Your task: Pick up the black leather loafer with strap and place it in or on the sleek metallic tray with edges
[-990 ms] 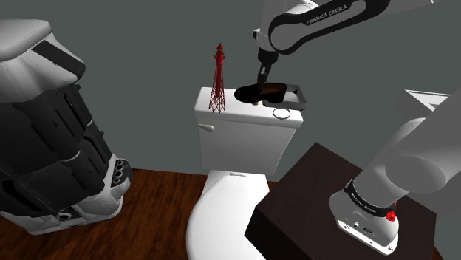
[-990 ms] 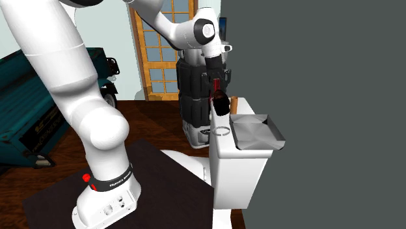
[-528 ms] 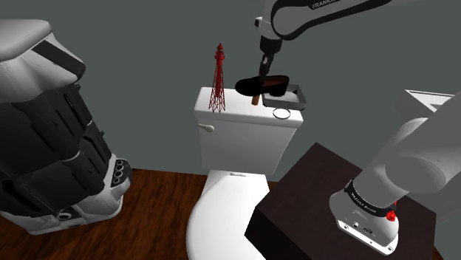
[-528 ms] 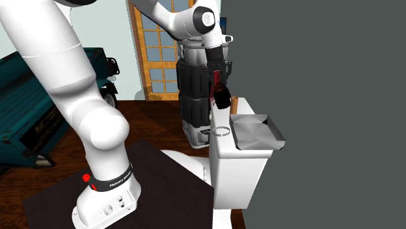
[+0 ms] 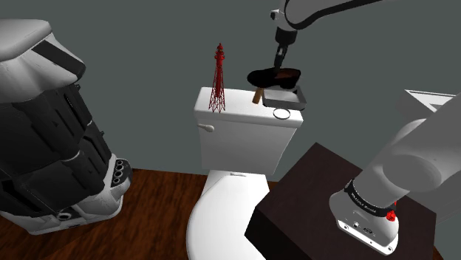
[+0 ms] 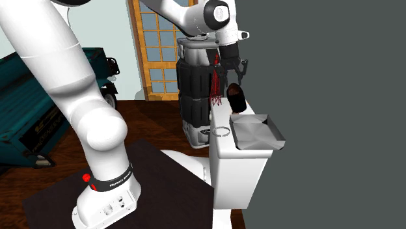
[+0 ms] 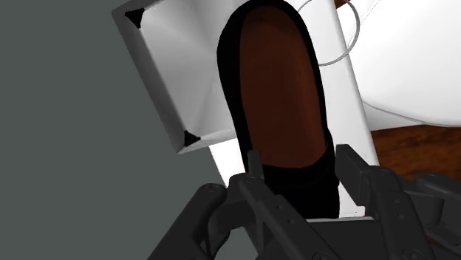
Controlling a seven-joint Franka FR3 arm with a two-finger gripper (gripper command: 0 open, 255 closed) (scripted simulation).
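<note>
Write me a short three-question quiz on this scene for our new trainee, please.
1. True or false: the gripper is shut on the black loafer.
2. Relative to the grey tray on the toilet tank, the loafer is: A) lying flat inside it; B) held in the air near it; C) underneath it.
3. Which red thing stands on the tank lid?
Key: 1 true; 2 B; 3 the lattice tower model.

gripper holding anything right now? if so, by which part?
Yes. The gripper is shut on the black loafer, clasping it by the upper, in front of the foot opening. The shoe hangs in the air above the toilet tank.
</note>
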